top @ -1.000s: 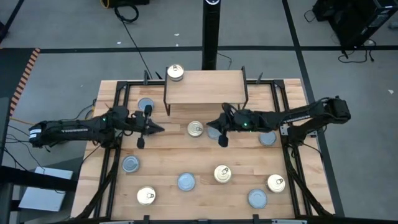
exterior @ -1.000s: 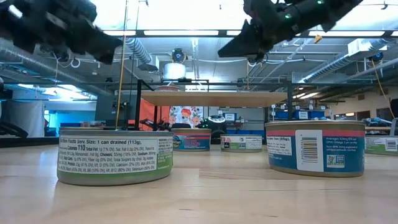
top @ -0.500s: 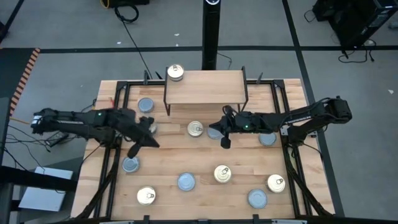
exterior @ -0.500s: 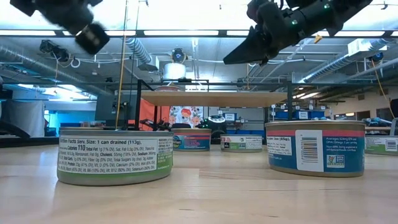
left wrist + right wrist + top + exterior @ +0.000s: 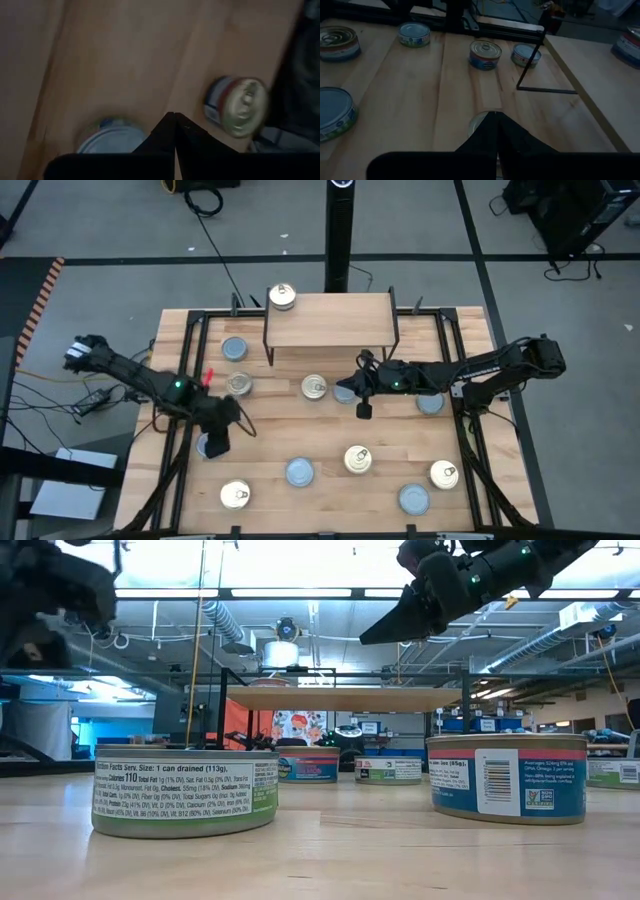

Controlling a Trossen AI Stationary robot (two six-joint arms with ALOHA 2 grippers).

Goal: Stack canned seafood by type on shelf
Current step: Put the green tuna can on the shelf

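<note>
**Two arms hover over scattered tins, one can on the shelf**

A large slatted light-wood counter [image 5: 330, 430] carries about a dozen small flat round seafood tins, spread loosely and well apart across its surface. At its far edge stands the small raised light-wood shelf on thin black metal legs [image 5: 330, 320], bearing a single gold-topped pull-tab tin [image 5: 282, 296] at its left end. The dark left arm reaches in from the counter's left side; its left gripper [image 5: 216, 442] hangs with jaws closed and empty above a blue-grey-topped tin [image 5: 206, 445] near the left edge, with a gold-topped tin [image 5: 239, 384] farther back. The dark right arm stretches in from the right, its right gripper [image 5: 364, 409] also with jaws closed on nothing, poised in front of the shelf just beside a gold-topped tin [image 5: 314, 387] and above a blue-grey-topped tin [image 5: 346, 391]. Another blue-grey-topped tin [image 5: 234, 349] lies beside the shelf's left legs. Toward the near edge lie three gold-topped tins [image 5: 358, 459] and two blue-grey-topped ones [image 5: 299, 472]. From counter height, a green-labelled tin [image 5: 185, 791] and a blue-labelled tin [image 5: 506, 777] sit nearest.
</note>
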